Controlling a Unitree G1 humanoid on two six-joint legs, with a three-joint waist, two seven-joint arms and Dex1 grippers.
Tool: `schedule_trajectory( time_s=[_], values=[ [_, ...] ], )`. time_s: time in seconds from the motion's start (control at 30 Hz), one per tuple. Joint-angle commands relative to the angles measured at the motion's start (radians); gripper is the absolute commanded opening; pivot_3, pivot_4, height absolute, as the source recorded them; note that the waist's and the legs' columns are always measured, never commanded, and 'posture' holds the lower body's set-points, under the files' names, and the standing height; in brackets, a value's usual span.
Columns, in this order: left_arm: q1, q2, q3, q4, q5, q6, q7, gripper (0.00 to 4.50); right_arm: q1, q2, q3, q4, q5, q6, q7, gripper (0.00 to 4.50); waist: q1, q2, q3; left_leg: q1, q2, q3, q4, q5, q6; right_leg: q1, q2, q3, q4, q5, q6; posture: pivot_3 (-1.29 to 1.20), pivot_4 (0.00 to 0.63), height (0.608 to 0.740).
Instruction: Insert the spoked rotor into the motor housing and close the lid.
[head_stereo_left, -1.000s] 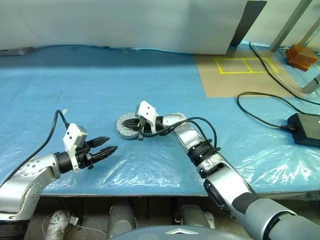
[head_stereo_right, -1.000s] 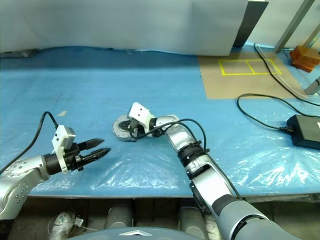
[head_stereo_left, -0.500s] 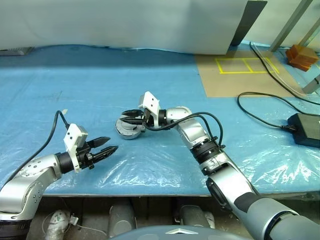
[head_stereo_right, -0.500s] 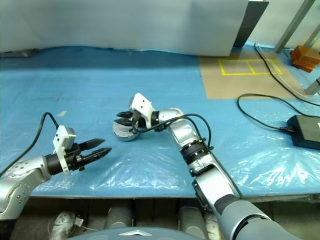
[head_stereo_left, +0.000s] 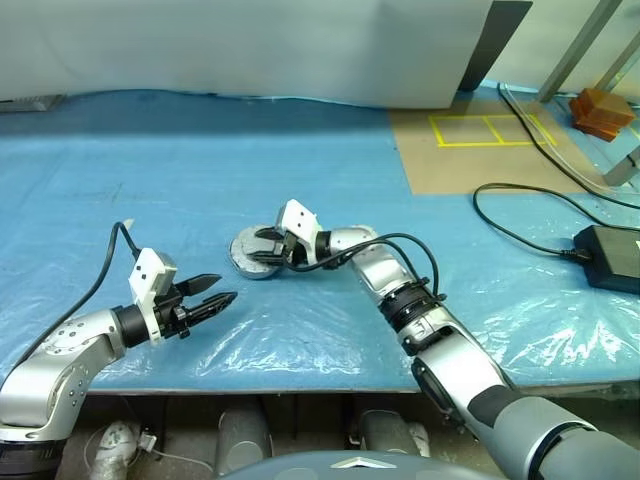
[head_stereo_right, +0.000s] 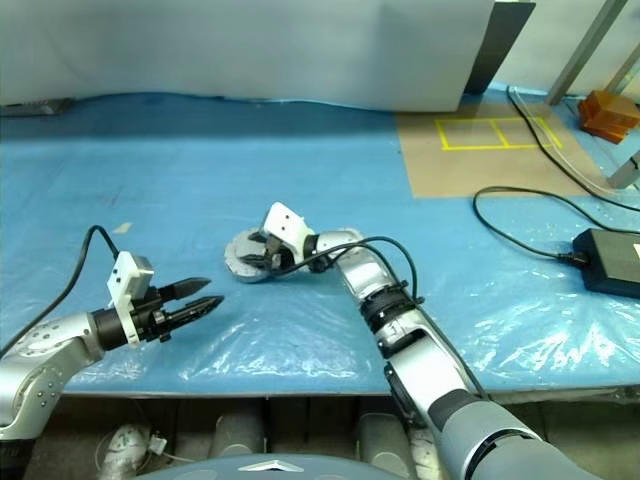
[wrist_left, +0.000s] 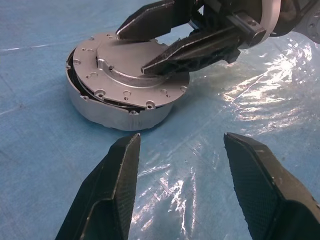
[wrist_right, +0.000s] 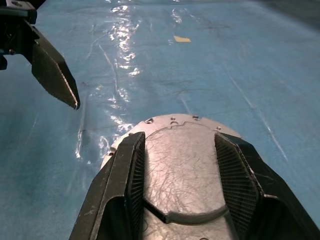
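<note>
Looking down from the head cameras, we're at the lid-closing step: the lid (head_stereo_left: 257, 249) sits on top of the motor housing (head_stereo_left: 243, 266) out on the blue plastic-covered table (head_stereo_left: 200, 170), and the right gripper (head_stereo_left: 267, 249) reaches across toward the left, nearly level, with its black fingers spread over the lid's top. The spoked rotor isn't visible, so my guess is it's already inside. The left gripper (head_stereo_left: 214, 291) hangs well apart from the housing, nearer the table's front edge, pointing toward it with its fingers parted and nothing between them. From the left wrist camera, the lid (wrist_left: 131, 69) looks a bit cocked on the housing (wrist_left: 97, 107), with a dark gap showing along one side, so I'd say it isn't fully seated yet. The right gripper's fingers (wrist_left: 200, 47) hover right at its raised centre, open, not clamping anything. From the right wrist camera, the two fingers straddle the lid's raised middle (wrist_right: 180, 165), which fills the view between them. Next move probably calls for pressing or nudging the lid square so it drops flush, maybe with the left gripper steadying the housing.
</note>
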Motion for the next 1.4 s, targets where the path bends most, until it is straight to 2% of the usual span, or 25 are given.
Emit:
schedule_trajectory(
  time_s=[0.03, 0.17, 0.27, 0.67, 0.83, 1.07, 1.4],
  values=[
    [-0.002, -0.001, 0.004, -0.015, -0.002, -0.013, 0.0, 2.79, -0.004, 0.006, -0.011, -0.028, 0.02, -0.026, 0.025, 3.15, 0.0, 0.0, 0.0, 0.0, 0.0, 0.0, 0.0, 0.0, 0.0, 0.0, 0.0, 0.0, 0.0, 0.0, 0.0, 0.0, 0.15, 0.74],
    [-0.003, -0.008, -0.003, -0.016, 0.003, -0.013, 0.002, 2.79, -0.006, 0.008, -0.006, -0.023, -0.005, -0.029, -0.005, 4.46, 0.0, 0.0, 0.0, 0.0, 0.0, 0.0, 0.0, 0.0, 0.0, 0.0, 0.0, 0.0, 0.0, 0.0, 0.0, 0.0, 0.15, 0.74],
    [-0.006, -0.012, -0.01, -0.018, 0.007, -0.015, 0.005, 2.79, -0.005, 0.008, 0.015, 0.004, -0.044, -0.031, -0.04, 4.49, 0.0, 0.0, 0.0, 0.0, 0.0, 0.0, 0.0, 0.0, 0.0, 0.0, 0.0, 0.0, 0.0, 0.0, 0.0, 0.0, 0.15, 0.74],
    [0.0, -0.026, -0.02, -0.026, 0.011, -0.018, 0.02, 2.79, -0.019, 0.019, -0.002, 0.055, -0.041, -0.025, -0.054, 4.49, 0.0, 0.0, 0.0, 0.0, 0.0, 0.0, 0.0, 0.0, 0.0, 0.0, 0.0, 0.0, 0.0, 0.0, 0.0, 0.0, 0.15, 0.74],
    [-0.006, -0.029, -0.02, -0.022, 0.01, -0.018, 0.023, 2.79, -0.008, 0.016, 0.01, 0.038, -0.045, -0.028, -0.03, 2.93, 0.0, 0.0, 0.0, 0.0, 0.0, 0.0, 0.0, 0.0, 0.0, 0.0, 0.0, 0.0, 0.0, 0.0, 0.0, 0.0, 0.15, 0.74],
    [-0.014, -0.029, -0.023, -0.017, 0.011, -0.019, 0.023, 2.79, -0.013, 0.021, -0.001, 0.046, -0.041, -0.021, -0.041, 2.93, 0.0, 0.0, 0.0, 0.0, 0.0, 0.0, 0.0, 0.0, 0.0, 0.0, 0.0, 0.0, 0.0, 0.0, 0.0, 0.0, 0.15, 0.74],
    [-0.019, -0.037, -0.02, -0.01, 0.012, -0.02, 0.033, 2.79, -0.044, 0.086, -0.113, -0.052, 0.104, 0.23, -0.042, 2.93, 0.0, 0.0, 0.0, 0.0, 0.0, 0.0, -0.001, 0.0, 0.0, 0.0, 0.0, 0.0, 0.0, 0.0, 0.0, 0.0, 0.15, 0.74]
  ],
)
